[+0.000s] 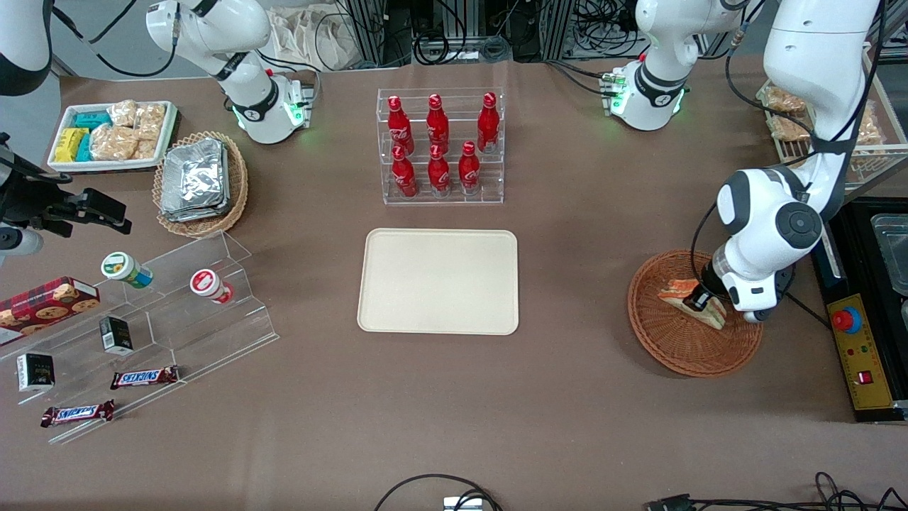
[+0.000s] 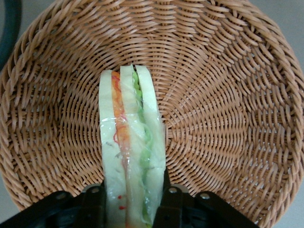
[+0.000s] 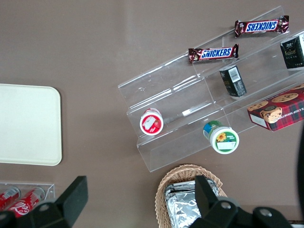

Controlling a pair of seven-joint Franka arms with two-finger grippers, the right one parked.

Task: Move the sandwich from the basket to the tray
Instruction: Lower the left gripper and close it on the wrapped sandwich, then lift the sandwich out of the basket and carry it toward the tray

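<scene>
Sandwich [image 2: 130, 152] lying in basket [image 1: 681, 348], wrapped, filling edge up. Gripper [image 1: 700, 299] down over it, fingers [image 2: 92, 209] pressing both bread faces, closed on sandwich. Tray [image 1: 438, 280] sitting well apart, mid-table.

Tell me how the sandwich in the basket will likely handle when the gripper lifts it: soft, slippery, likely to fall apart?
The sandwich is probably soft: pale bread around loose filling, so a hard squeeze by the gripper straddling it in the basket may dent it. Its shiny clear wrap looks slick, so it might slip, though the wrap should hold the layers together. It looks light for its size.
</scene>
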